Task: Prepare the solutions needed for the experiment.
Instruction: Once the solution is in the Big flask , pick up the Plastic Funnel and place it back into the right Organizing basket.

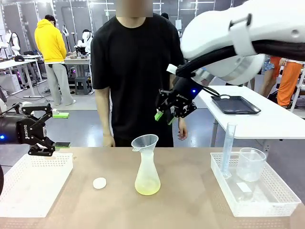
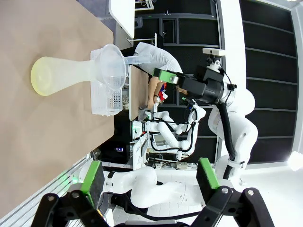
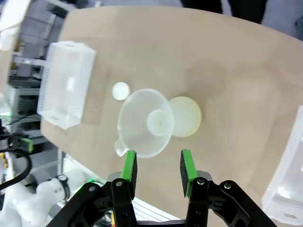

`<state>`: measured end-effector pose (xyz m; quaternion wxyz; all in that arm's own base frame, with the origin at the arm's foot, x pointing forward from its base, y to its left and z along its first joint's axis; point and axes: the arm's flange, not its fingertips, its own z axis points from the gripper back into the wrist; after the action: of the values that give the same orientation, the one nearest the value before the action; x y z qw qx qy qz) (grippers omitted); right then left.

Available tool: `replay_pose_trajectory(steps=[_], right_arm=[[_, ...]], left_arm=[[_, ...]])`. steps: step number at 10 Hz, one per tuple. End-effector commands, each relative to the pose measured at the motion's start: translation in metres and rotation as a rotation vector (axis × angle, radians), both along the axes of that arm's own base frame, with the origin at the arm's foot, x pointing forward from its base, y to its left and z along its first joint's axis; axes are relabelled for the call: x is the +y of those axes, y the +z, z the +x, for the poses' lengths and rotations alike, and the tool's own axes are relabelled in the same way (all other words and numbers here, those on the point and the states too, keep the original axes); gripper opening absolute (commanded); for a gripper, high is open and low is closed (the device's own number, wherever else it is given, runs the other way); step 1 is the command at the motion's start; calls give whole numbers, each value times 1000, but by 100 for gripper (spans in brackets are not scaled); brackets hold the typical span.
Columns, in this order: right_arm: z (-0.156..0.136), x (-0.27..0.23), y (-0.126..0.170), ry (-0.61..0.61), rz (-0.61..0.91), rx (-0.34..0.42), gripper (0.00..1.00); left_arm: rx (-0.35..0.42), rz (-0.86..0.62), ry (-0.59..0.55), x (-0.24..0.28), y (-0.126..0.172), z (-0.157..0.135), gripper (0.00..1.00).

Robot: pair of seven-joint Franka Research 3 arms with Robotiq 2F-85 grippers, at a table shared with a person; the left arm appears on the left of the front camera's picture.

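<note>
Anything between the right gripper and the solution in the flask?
Only the funnel, seated in the neck of the flask, below and to the left of the right gripper, whose jaws stand apart and empty. The solution lies at the bottom; otherwise open air between.

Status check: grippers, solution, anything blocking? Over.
Left gripper open, over left tray. Right gripper open, empty, above funnel. Solution shallow in flask. Nothing between right gripper and funnel.

Bright even light, wide-angle edge distortion
</note>
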<state>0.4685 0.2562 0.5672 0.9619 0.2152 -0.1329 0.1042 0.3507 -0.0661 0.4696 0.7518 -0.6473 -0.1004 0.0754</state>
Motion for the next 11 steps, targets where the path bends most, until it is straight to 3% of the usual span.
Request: replay_pose_trajectory(steps=[1, 5, 11], right_arm=[[12, 26, 6, -16, -134, 9, 48], [2, 61, 19, -18, -296, -13, 48], [-6, 59, 18, 24, -289, -14, 48]], left_arm=[[4, -20, 2, -2, 3, 0, 100], [4, -20, 2, -2, 3, 0, 100], [4, -20, 2, -2, 3, 0, 100]])
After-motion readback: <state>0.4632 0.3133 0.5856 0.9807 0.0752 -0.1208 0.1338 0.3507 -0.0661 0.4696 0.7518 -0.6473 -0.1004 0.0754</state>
